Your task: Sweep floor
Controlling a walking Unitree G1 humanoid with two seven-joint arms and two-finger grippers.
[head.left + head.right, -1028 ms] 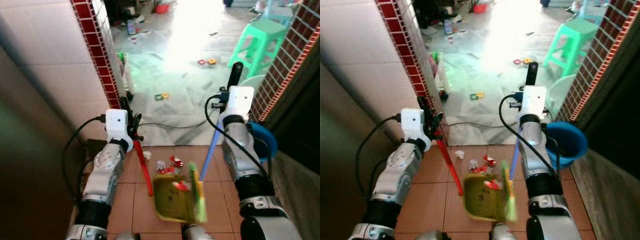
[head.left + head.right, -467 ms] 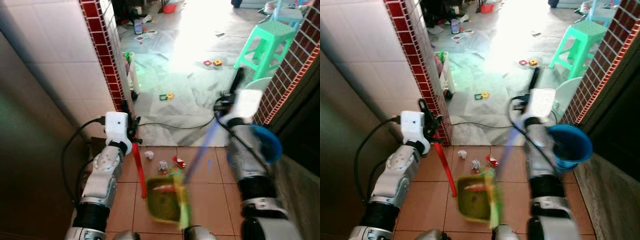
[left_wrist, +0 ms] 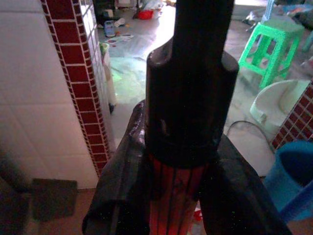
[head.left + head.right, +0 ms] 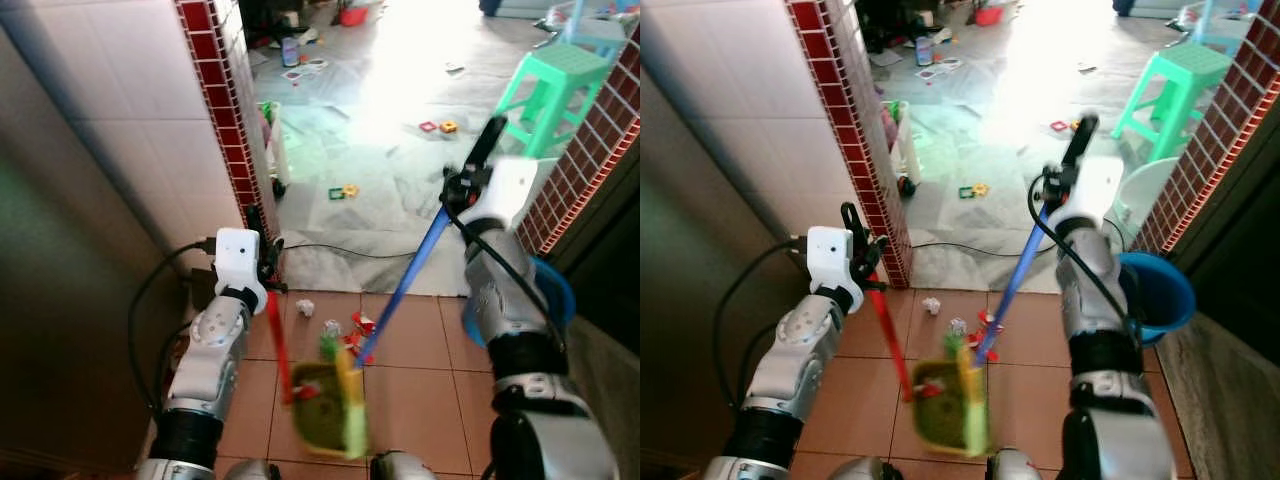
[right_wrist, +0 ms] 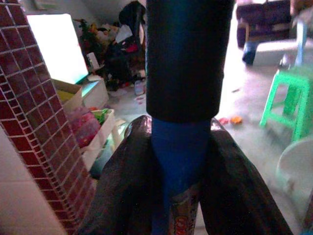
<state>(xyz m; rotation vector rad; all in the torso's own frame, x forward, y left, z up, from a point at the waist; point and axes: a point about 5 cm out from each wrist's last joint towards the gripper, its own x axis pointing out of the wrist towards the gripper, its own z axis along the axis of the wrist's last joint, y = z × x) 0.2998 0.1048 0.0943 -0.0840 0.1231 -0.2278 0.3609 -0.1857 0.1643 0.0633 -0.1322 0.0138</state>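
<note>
Flanking dustpan (image 4: 330,405): brick pillar (image 4: 225,120), blue bucket (image 4: 1155,295)

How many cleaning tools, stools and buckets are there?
Cleaning tools: 2, the broom in the right hand and the dustpan held by the left hand.
Stools: 1, the green stool.
Buckets: 1, the blue bucket.
Total: 4.

terracotta tile floor (image 4: 420,390), green stool (image 4: 545,85)
</note>
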